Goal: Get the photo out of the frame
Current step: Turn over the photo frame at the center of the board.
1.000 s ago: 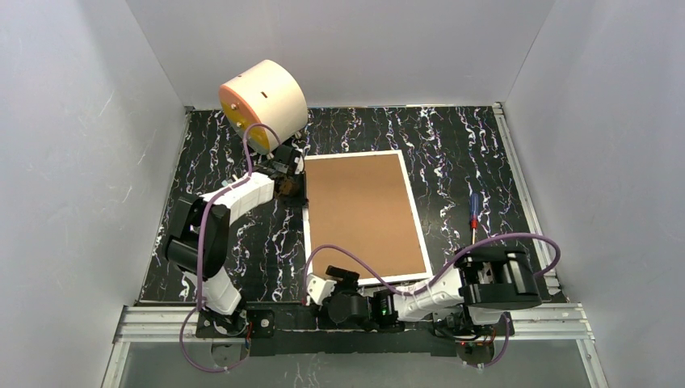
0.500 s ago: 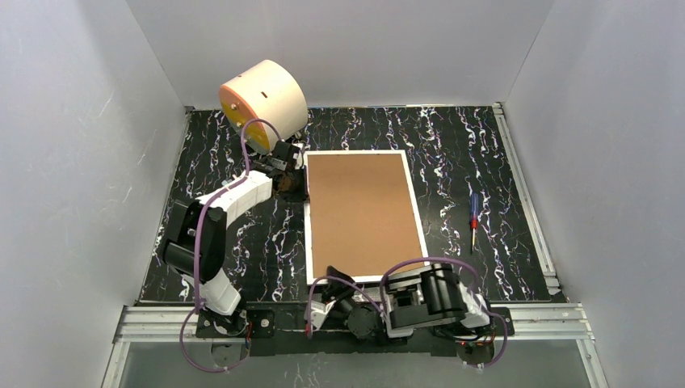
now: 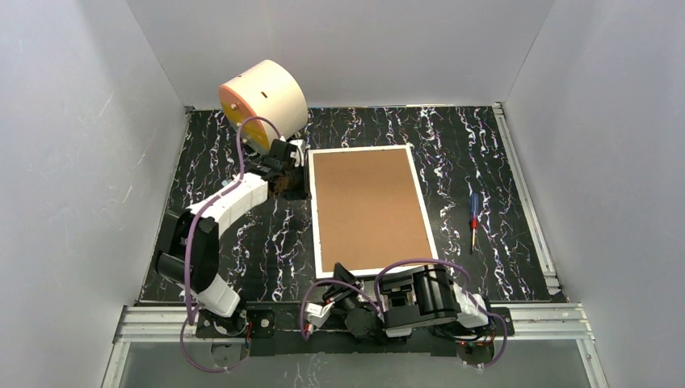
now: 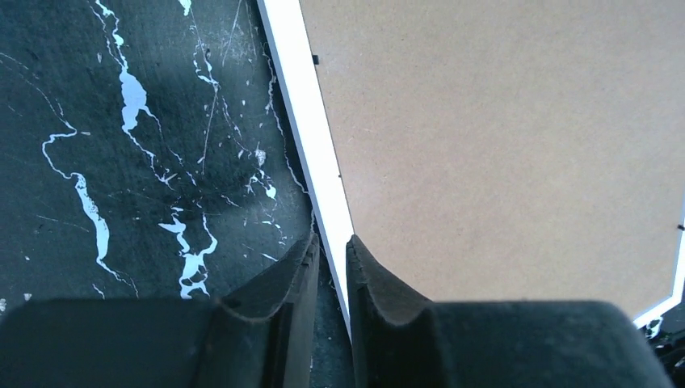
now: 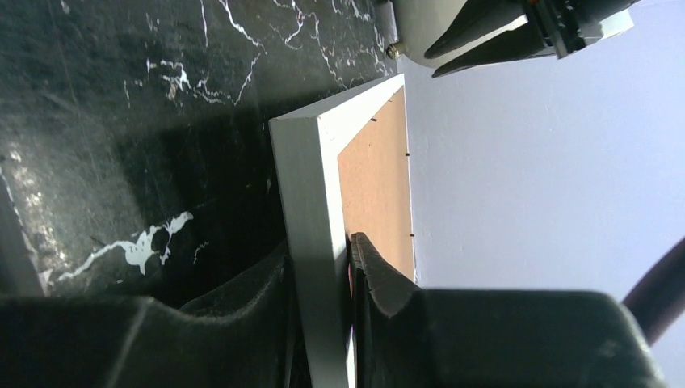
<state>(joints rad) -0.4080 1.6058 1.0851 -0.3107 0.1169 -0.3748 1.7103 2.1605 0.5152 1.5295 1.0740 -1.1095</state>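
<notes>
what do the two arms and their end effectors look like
Both arms are built of black joint housings and white link shells: left arm, right arm. A purple cable loops loosely along each one. The left end effector and right end effector have two black, tapered, wedge-shaped fingers each. No markings are legible.

Left tool (image 4: 331,263) far forward on outstretched arm (image 3: 234,198), right tool (image 5: 319,271) tucked close, both pinched narrow.
</notes>
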